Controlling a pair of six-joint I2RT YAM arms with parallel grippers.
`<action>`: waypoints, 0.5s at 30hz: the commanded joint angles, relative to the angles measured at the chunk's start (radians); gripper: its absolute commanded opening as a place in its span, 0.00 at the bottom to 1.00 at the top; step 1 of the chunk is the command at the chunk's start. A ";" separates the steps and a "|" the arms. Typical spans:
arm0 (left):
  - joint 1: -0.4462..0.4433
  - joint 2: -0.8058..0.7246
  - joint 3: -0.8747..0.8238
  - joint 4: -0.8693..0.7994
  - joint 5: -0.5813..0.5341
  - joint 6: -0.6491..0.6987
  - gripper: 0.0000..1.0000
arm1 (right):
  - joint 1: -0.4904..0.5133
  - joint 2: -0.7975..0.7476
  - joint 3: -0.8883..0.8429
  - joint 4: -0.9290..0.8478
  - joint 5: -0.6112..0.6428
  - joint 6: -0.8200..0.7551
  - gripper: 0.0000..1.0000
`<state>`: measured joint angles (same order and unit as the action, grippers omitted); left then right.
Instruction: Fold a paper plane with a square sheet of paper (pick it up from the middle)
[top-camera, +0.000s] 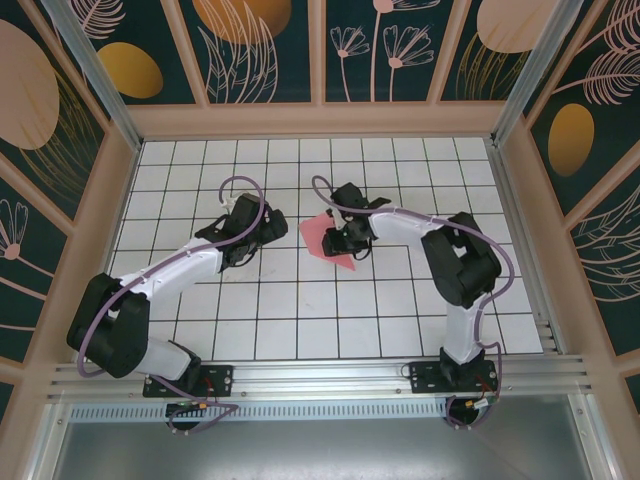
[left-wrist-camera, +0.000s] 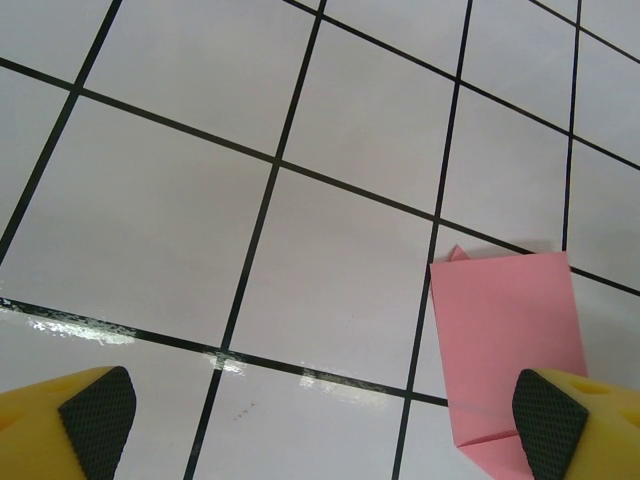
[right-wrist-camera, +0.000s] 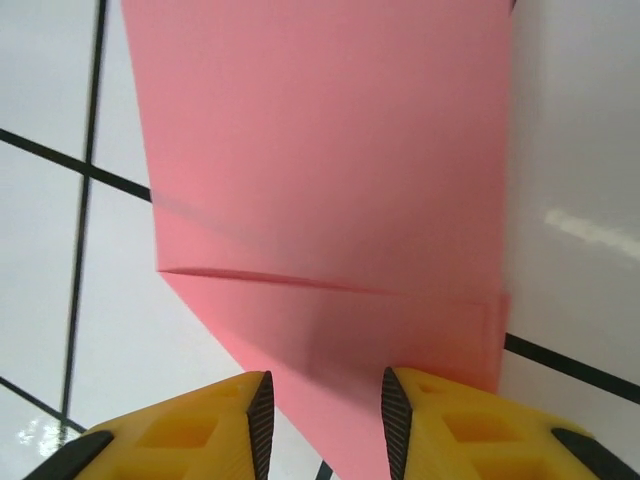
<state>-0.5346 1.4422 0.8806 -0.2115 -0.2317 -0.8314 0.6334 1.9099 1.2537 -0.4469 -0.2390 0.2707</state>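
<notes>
The salmon-pink sheet of paper lies flat on the tiled table near its middle, folded into layers with a diagonal flap edge. My right gripper is low over the sheet's right part. Its yellow fingers stand a little apart astride the paper, which lies flat beneath the gap. My left gripper is just left of the sheet, wide open with nothing between its fingers. In the left wrist view the paper runs under the right pad. The paper plane is only partly folded.
White table with a black grid, walled by wooden panels at the left, back and right. An aluminium rail runs along the near edge at the arm bases.
</notes>
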 joint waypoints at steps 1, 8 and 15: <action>0.005 0.008 -0.006 0.026 0.003 -0.009 0.98 | 0.005 -0.059 0.004 0.096 -0.028 0.122 0.40; 0.005 0.019 -0.024 0.047 0.033 -0.026 0.98 | 0.003 0.130 0.176 0.085 -0.003 0.240 0.41; 0.006 0.020 -0.043 0.073 0.072 -0.039 0.98 | 0.012 0.208 0.250 0.081 -0.066 0.239 0.41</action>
<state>-0.5346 1.4502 0.8547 -0.1669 -0.1864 -0.8513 0.6365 2.1025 1.4693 -0.3550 -0.2676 0.4892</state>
